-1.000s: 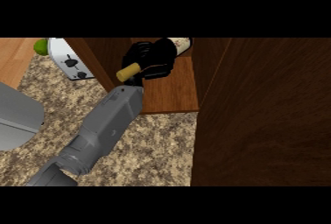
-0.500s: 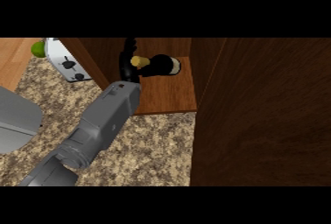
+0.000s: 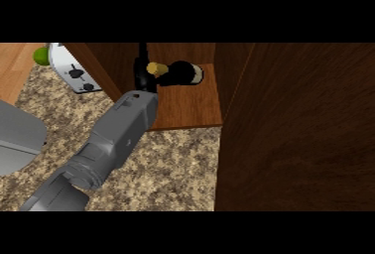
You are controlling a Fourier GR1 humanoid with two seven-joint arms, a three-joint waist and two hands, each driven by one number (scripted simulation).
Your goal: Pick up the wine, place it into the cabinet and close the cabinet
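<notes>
Head view shows one grey forearm reaching up from the lower left into the open cabinet point(image 3: 192, 106), its black hand point(image 3: 141, 74) edge-on beside the wine point(image 3: 181, 73), so whether it is wide or narrow I cannot tell. Wine lies on its side on the cabinet's wooden shelf, touching or just right of the hand. A toaster point(image 3: 72, 73) sits on the table point(image 3: 157, 166) at left.
</notes>
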